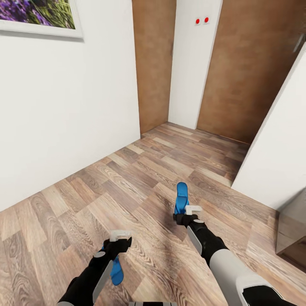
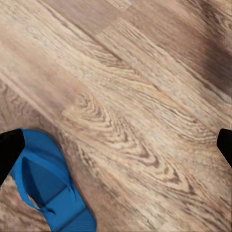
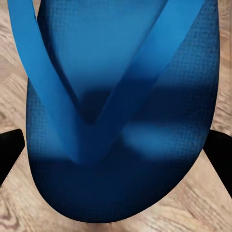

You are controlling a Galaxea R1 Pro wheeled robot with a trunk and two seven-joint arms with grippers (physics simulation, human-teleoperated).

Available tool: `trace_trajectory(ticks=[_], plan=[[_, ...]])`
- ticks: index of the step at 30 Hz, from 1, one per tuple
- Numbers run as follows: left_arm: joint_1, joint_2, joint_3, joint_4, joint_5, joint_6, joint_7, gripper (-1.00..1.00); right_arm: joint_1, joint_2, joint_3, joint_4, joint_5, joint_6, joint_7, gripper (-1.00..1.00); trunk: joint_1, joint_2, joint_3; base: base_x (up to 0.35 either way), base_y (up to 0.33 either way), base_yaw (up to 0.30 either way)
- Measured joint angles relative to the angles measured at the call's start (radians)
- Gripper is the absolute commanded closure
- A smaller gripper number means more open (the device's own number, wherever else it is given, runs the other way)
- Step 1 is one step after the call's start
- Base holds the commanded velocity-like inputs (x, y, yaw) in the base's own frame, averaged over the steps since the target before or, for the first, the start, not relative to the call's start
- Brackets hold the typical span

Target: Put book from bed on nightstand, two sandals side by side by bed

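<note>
A blue sandal hangs in the right claw above the wood-plank floor (image 1: 140, 178), the left claw (image 1: 120, 239) open and empty near one sandal (image 1: 115, 272) on the floor and the right claw (image 1: 190, 213) clamping the other (image 1: 181, 197), so only one, I judge, is collected but unplaced.

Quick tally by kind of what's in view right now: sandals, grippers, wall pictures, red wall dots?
Sandals: 2, one at the left gripper (sandal) and one at the right gripper (sandal)
Grippers: 2
Wall pictures: 1 (picture)
Red wall dots: 2 (dots)
Total: 7
</note>
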Motion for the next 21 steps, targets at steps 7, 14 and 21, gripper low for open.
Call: trace_trajectory(ticks=[7, 14, 21], plan=[[0.0, 0.068, 0.001, 0.062, -0.006, -0.134, -0.006, -1.0, 0.0, 0.001, 0.002, -0.002, 0.0, -0.037, 0.0, 1.0, -0.003, 0.002, 0.029, 0.0, 0.0, 0.0], [0.0, 0.069, 0.001, 0.078, -0.004, -0.148, -0.01, -1.0, 0.0, 0.002, 0.003, 0.011, -0.003, -0.104, -0.003, 1.0, -0.006, 0.003, 0.065, 0.0, 0.0, 0.0], [0.0, 0.068, 0.002, 0.08, 0.0, -0.149, -0.011, -1.0, 0.0, 0.002, 0.003, 0.014, -0.003, -0.104, -0.003, 1.0, -0.009, 0.005, 0.094, -0.038, -0.038, 0.0]])
